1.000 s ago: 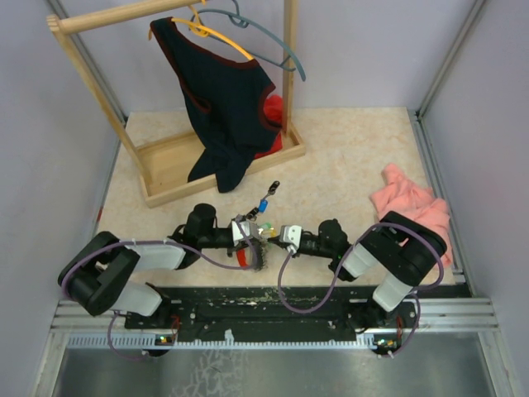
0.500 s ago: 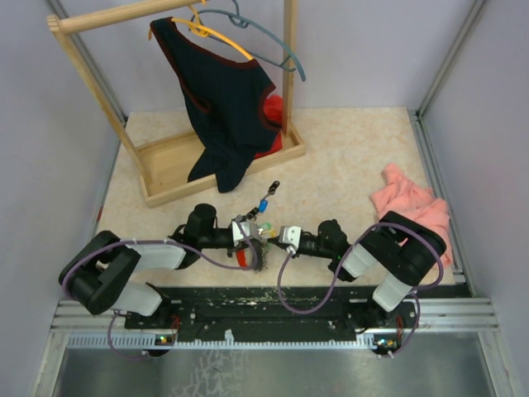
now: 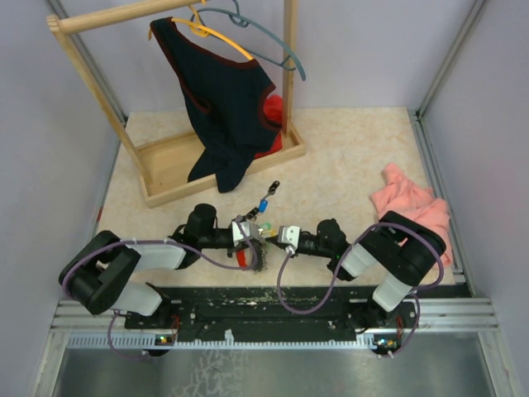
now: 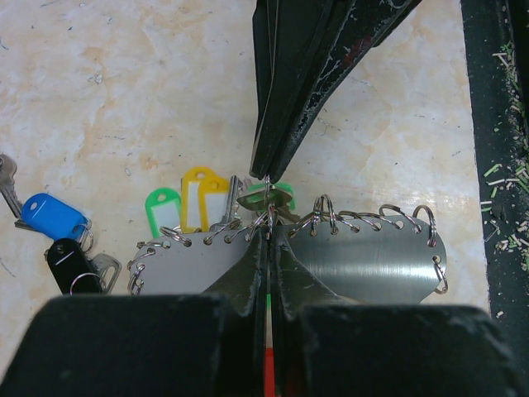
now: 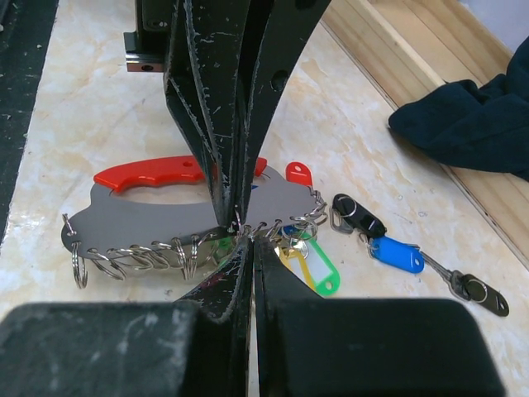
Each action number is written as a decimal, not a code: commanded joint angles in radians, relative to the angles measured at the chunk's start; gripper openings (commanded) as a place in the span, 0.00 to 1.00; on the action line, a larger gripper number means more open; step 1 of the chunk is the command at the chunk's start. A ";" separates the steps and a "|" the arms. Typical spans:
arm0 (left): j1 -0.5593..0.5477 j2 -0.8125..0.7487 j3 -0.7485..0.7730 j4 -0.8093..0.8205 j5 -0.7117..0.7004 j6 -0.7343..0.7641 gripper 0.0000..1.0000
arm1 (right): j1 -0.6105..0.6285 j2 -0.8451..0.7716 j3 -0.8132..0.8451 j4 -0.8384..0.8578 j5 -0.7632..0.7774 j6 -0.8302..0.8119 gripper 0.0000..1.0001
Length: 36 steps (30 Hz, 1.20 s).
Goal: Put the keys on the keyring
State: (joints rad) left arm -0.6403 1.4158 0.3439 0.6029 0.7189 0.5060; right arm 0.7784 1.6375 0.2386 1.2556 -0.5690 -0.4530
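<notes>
The keyring is a grey metal plate with a red grip and small split rings along its edge; it lies on the table between both arms. My left gripper is shut, pinching one edge ring. My right gripper comes from the opposite side, tip to tip with it, and is shut on the thin ring of a green-headed key. Green and yellow keys hang at the plate's edge. A blue key and a black one lie loose beside it.
A wooden rack with a dark garment and hangers stands at the back left. A pink cloth lies at the right. The black base rail runs just in front of the grippers.
</notes>
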 commanded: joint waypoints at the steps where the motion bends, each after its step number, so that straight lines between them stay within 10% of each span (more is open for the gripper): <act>1: -0.007 0.003 0.025 0.009 0.022 0.004 0.01 | 0.013 0.006 0.028 0.036 -0.029 -0.007 0.00; 36: -0.007 0.000 0.025 0.006 -0.006 -0.003 0.01 | 0.014 -0.017 -0.009 0.047 0.000 0.004 0.00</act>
State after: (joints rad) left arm -0.6403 1.4158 0.3439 0.6025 0.7063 0.5045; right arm 0.7792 1.6375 0.2417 1.2350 -0.5377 -0.4526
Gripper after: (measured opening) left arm 0.013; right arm 0.005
